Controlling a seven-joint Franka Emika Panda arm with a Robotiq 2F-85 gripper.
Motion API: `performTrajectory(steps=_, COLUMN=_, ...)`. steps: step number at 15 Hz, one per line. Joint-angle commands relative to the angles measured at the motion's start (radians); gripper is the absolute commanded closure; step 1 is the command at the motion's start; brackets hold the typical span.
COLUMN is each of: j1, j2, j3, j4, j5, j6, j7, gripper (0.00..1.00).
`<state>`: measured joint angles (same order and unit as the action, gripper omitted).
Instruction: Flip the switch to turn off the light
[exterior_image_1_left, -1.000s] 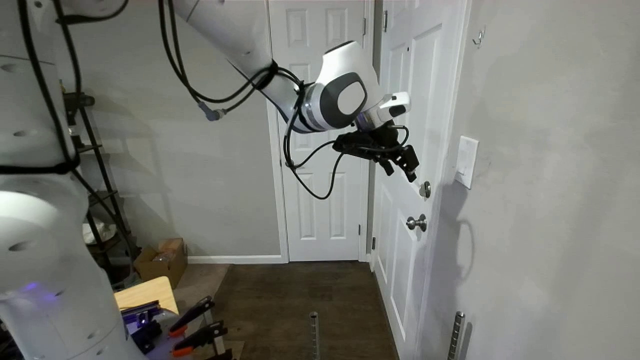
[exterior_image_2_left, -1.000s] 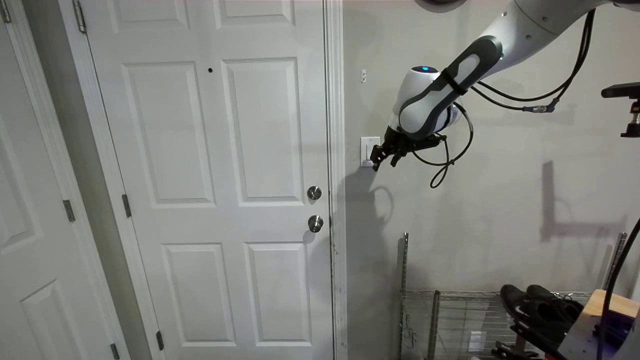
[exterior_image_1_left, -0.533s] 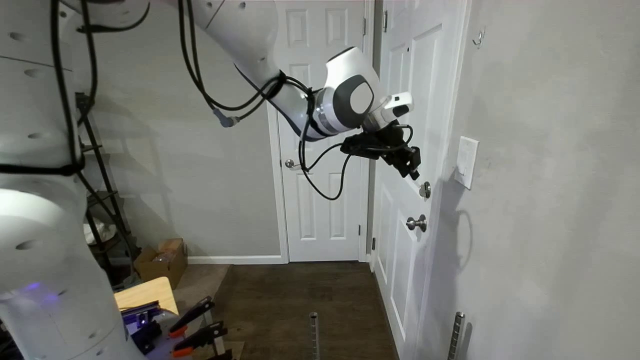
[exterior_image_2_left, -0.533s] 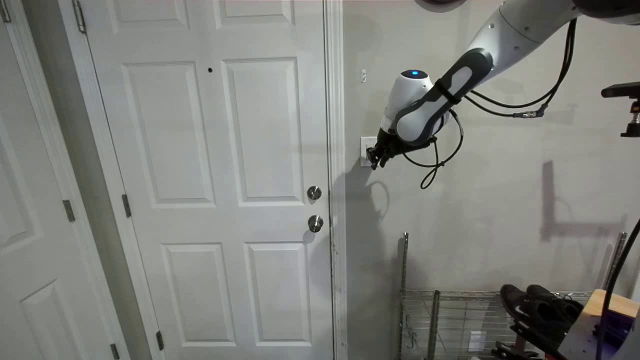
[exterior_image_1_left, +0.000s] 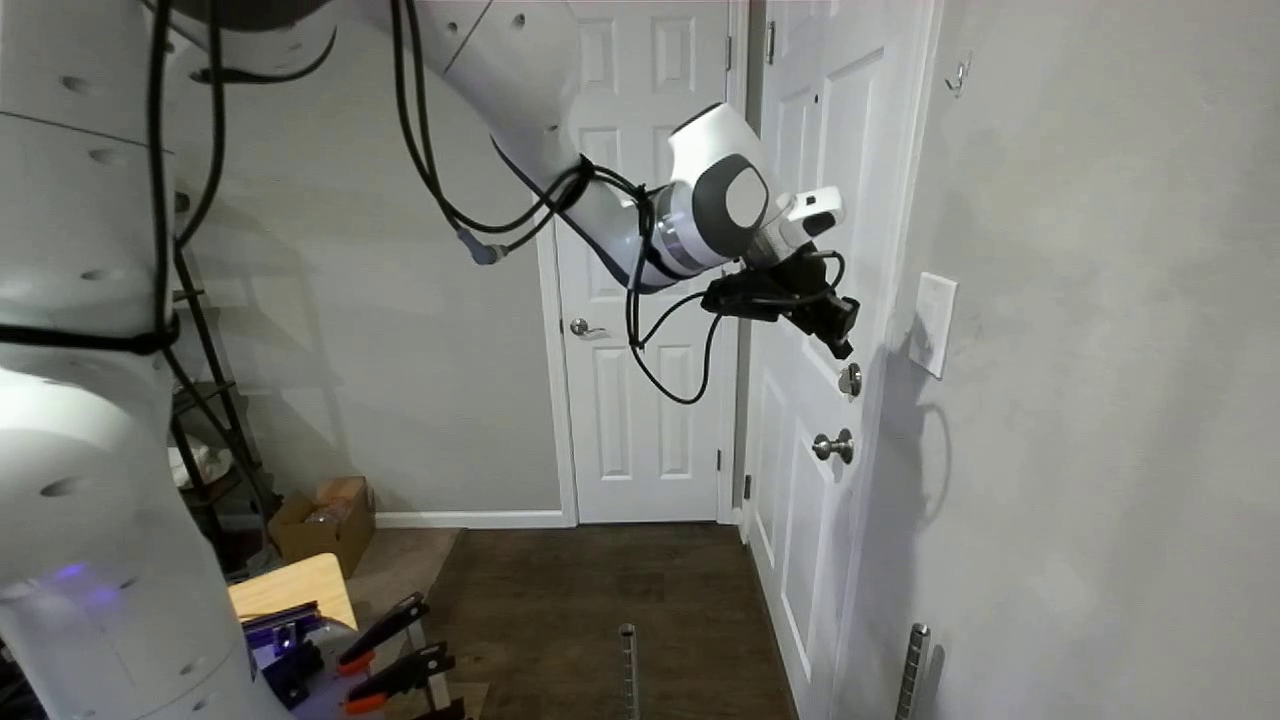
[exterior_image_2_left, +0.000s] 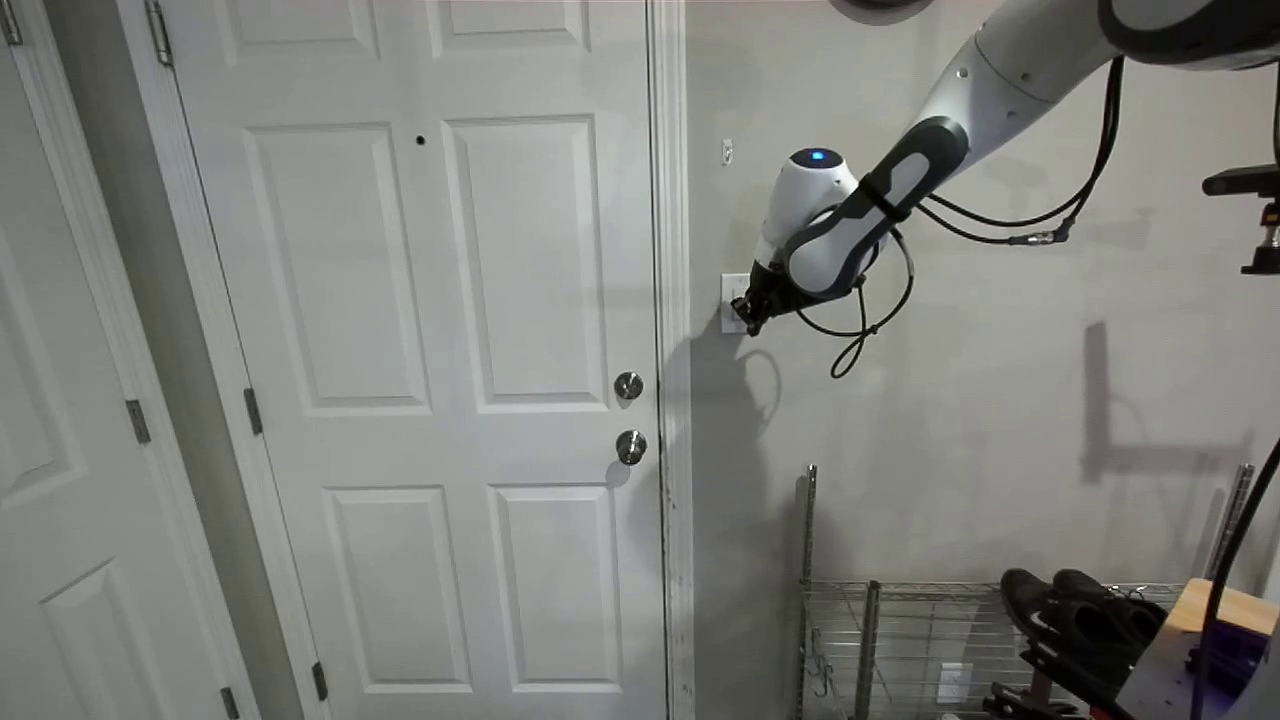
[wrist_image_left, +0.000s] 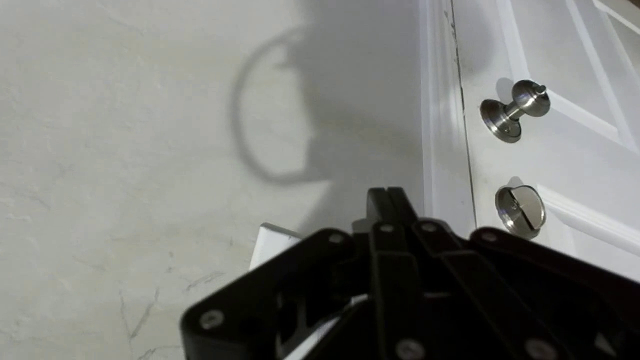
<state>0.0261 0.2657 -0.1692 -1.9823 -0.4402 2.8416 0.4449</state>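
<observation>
The switch (exterior_image_1_left: 933, 325) is a white plate fixed upright on the wall (exterior_image_1_left: 1100, 400), just right of the white door (exterior_image_2_left: 540, 270) in both exterior views. The gripper (wrist_image_left: 387, 191) has its two fingers (wrist_image_left: 376, 202) pressed together, side by side. In an exterior view it hides the lower right of the switch; seen along the wall, it hangs left of the switch and apart from it. The wrist view shows a corner of the plate, left of the fingertips, the rest behind the gripper.

On the floor at the far left, an open cardboard box (exterior_image_1_left: 350, 535) holds something pale (exterior_image_1_left: 328, 512), too small to make out. A dark shelf (exterior_image_1_left: 188, 295) on the left, partly behind the arm (exterior_image_1_left: 80, 460), holds a white bundle (exterior_image_1_left: 213, 462). At the lower right of an exterior view stands a wire rack (exterior_image_2_left: 868, 650); black shoes (exterior_image_2_left: 1075, 610) show at its right end, whether resting on it I cannot tell.
</observation>
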Motion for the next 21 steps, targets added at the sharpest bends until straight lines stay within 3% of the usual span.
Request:
performTrajectory(steps=1, j1=0.023, j2=0.043, j3=-0.038, j4=0.052, j5=-0.052, j6=0.022, j7=0.056, gripper=0.94)
performTrajectory(steps=21, j1=0.050, j2=0.215, j3=-0.127, j4=0.272, j5=-0.039, j6=0.013, j7=0.040, gripper=0.95)
